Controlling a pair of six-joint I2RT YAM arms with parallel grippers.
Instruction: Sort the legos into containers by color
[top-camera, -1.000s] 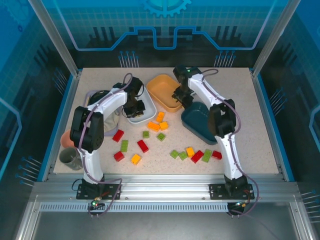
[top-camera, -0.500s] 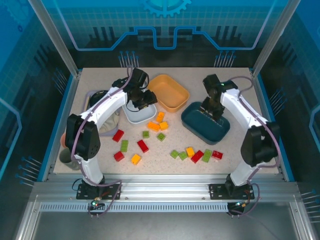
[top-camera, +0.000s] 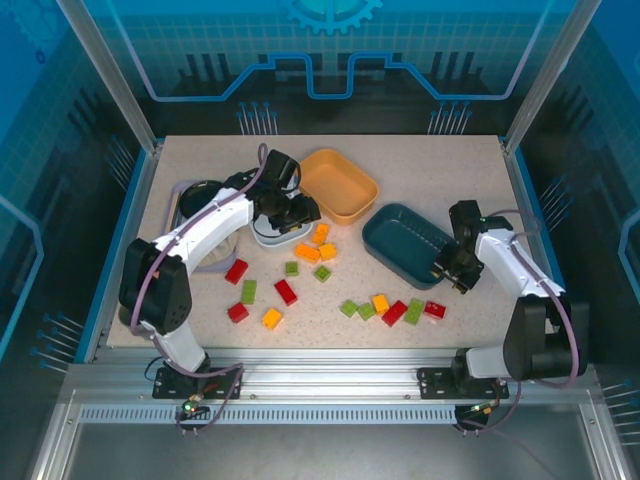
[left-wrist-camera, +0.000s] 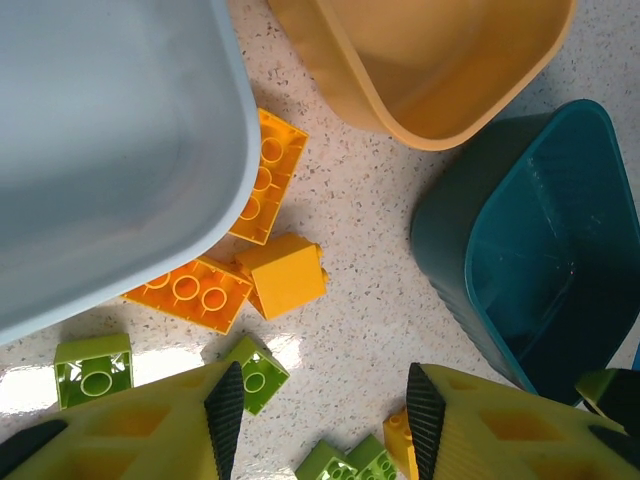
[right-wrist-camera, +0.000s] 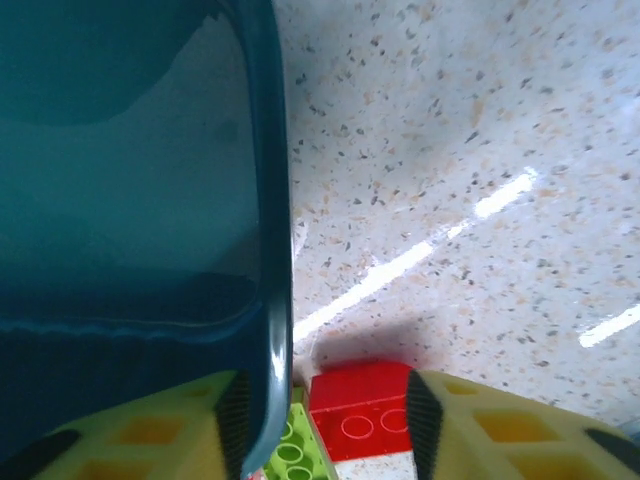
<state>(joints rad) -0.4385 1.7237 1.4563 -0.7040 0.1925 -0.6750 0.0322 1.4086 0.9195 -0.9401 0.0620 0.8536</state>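
Right pincer (right-wrist-camera: 322, 412) hovers over teal tray (right-wrist-camera: 120, 150) rim

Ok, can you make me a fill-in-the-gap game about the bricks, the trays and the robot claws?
1. The brick seen between the right claw's fingers is coloured ___.
2. The robot part closest to the white tray is the ___.
3. The orange bricks lie outside the orange tray, on the ___.

Missing words: red; left claw; table.
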